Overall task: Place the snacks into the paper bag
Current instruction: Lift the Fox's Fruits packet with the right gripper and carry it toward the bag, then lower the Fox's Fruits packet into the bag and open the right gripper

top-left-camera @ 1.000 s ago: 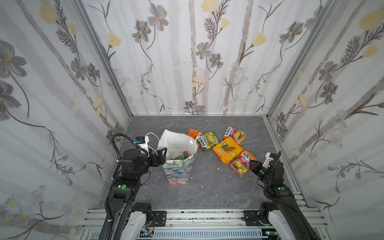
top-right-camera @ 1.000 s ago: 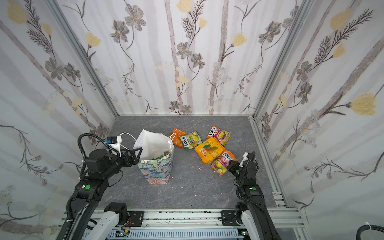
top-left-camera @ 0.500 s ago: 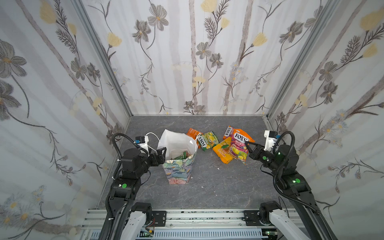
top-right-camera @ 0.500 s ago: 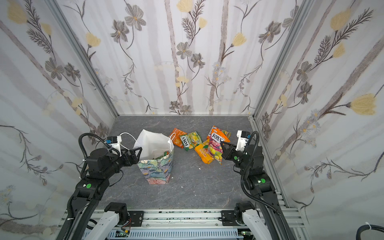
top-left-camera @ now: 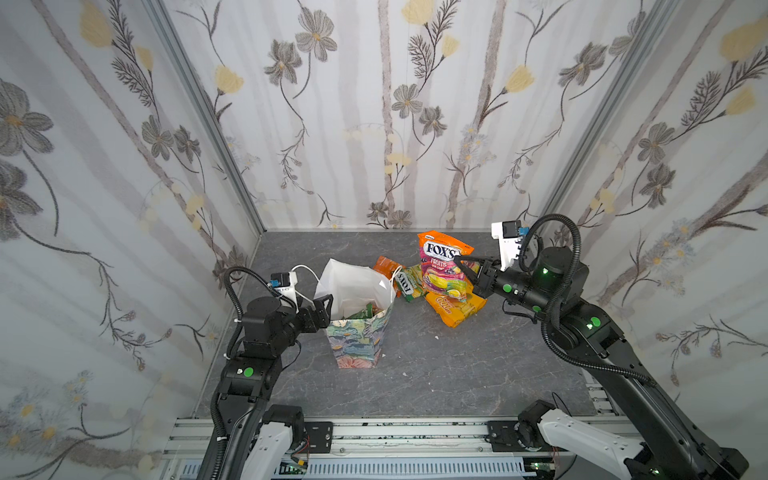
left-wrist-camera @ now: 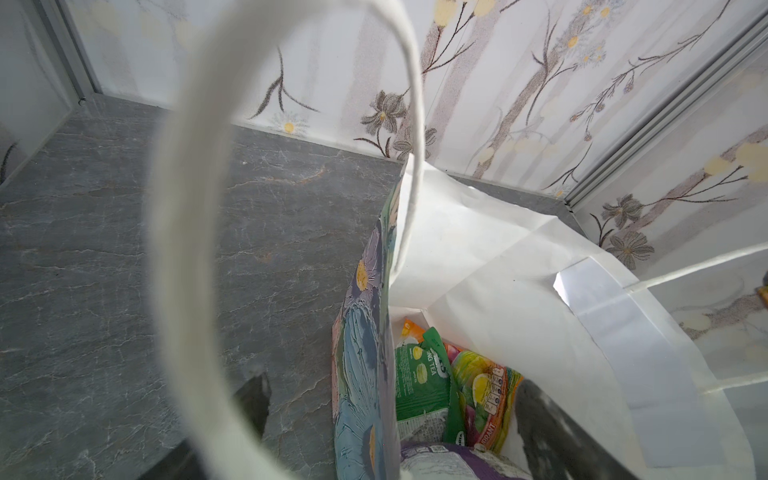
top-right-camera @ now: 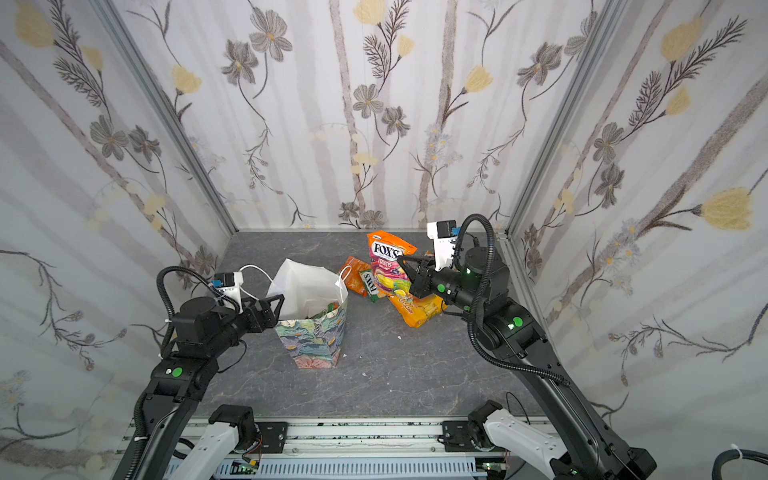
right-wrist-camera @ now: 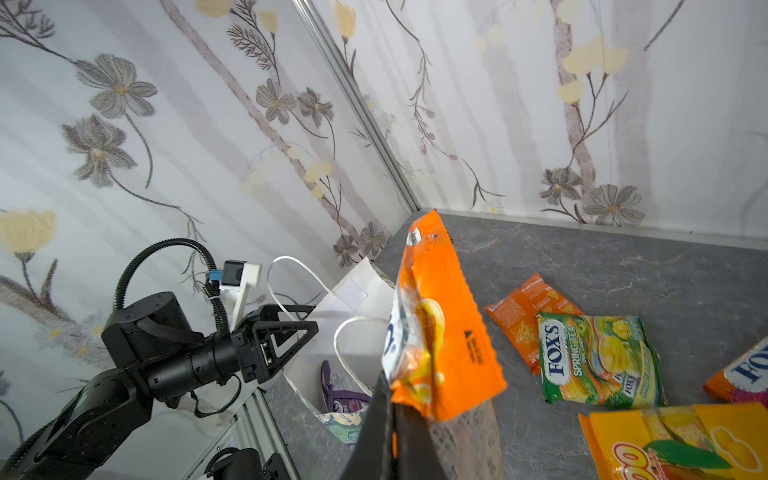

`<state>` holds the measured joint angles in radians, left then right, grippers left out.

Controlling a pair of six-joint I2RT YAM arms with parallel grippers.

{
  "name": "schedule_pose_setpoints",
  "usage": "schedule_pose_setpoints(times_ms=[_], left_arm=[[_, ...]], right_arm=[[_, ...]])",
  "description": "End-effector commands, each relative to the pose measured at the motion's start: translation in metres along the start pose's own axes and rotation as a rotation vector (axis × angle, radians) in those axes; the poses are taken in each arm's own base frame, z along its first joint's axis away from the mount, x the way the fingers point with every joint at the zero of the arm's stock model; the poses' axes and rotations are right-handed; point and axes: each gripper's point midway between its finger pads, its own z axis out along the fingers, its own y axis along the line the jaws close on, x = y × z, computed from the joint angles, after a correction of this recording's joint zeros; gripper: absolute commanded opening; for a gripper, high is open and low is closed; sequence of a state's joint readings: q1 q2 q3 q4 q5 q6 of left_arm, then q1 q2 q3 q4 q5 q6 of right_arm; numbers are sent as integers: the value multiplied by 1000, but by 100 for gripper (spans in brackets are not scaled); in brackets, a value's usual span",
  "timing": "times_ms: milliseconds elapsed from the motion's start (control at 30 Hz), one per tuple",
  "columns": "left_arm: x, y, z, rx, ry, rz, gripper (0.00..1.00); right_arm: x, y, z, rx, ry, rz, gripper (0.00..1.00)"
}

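The paper bag (top-left-camera: 357, 340) (top-right-camera: 311, 336) stands upright and open left of centre, floral outside, white inside. My left gripper (top-left-camera: 322, 309) (top-right-camera: 272, 309) (left-wrist-camera: 386, 415) is open and straddles the bag's left wall at the rim, one finger outside and one inside. A green packet (left-wrist-camera: 419, 382), a fruit-print one (left-wrist-camera: 482, 390) and a purple one (right-wrist-camera: 340, 395) lie inside. My right gripper (top-left-camera: 465, 270) (top-right-camera: 409, 272) (right-wrist-camera: 395, 415) is shut on an orange FOX'S Fruits packet (top-left-camera: 440, 266) (right-wrist-camera: 440, 332), held upright in the air right of the bag.
On the table under the held packet lie an orange packet (top-left-camera: 384, 266) (right-wrist-camera: 532, 316), a green-yellow Spring Tea packet (top-left-camera: 409, 284) (right-wrist-camera: 598, 357), a flat orange-yellow pack (top-left-camera: 457, 307) (right-wrist-camera: 681, 444) and another FOX'S packet (right-wrist-camera: 744, 374). Floral walls close in three sides.
My right gripper has lifted the FOX'S Fruits packet off the table at the right and carried it up and leftward. The left arm and the bag have stayed put.
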<state>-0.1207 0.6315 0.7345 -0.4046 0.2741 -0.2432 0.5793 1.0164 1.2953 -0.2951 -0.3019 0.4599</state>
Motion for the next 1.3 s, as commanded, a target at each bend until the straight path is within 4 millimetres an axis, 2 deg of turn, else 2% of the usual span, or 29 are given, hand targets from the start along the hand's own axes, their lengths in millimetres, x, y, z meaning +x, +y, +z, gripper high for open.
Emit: schedule_pose_setpoints(times_ms=[0, 200, 333, 500, 533, 733, 833, 900, 967, 1033, 1133, 1267], left_arm=[[-5, -3, 1, 17, -23, 9, 93], [-4, -4, 3, 27, -15, 11, 93], [-5, -5, 2, 27, -19, 13, 93], [-4, -4, 2, 27, -17, 13, 93], [-4, -4, 3, 27, -16, 12, 93], [-4, -5, 3, 28, -15, 14, 93], [-4, -4, 2, 27, -16, 14, 93], [-4, -4, 2, 26, -17, 15, 93], [-5, -4, 2, 25, -19, 16, 93], [-5, -5, 2, 27, -19, 16, 93], [-4, -5, 3, 31, -15, 16, 93], [-4, -5, 3, 29, -14, 15, 93]], right_arm=[[-27, 17, 4, -22, -62, -65, 0], [-50, 56, 22, -115, -75, -105, 0], [-55, 81, 36, -170, -70, -146, 0], [-47, 99, 62, -204, -30, -180, 0], [-41, 111, 67, -232, -17, -184, 0], [-14, 137, 100, -285, 68, -224, 0], [4, 141, 116, -290, 121, -248, 0], [16, 137, 126, -274, 154, -260, 0], [26, 131, 134, -256, 181, -278, 0], [43, 117, 151, -204, 219, -313, 0], [59, 102, 165, -132, 246, -384, 0], [80, 94, 179, -133, 298, -427, 0]])
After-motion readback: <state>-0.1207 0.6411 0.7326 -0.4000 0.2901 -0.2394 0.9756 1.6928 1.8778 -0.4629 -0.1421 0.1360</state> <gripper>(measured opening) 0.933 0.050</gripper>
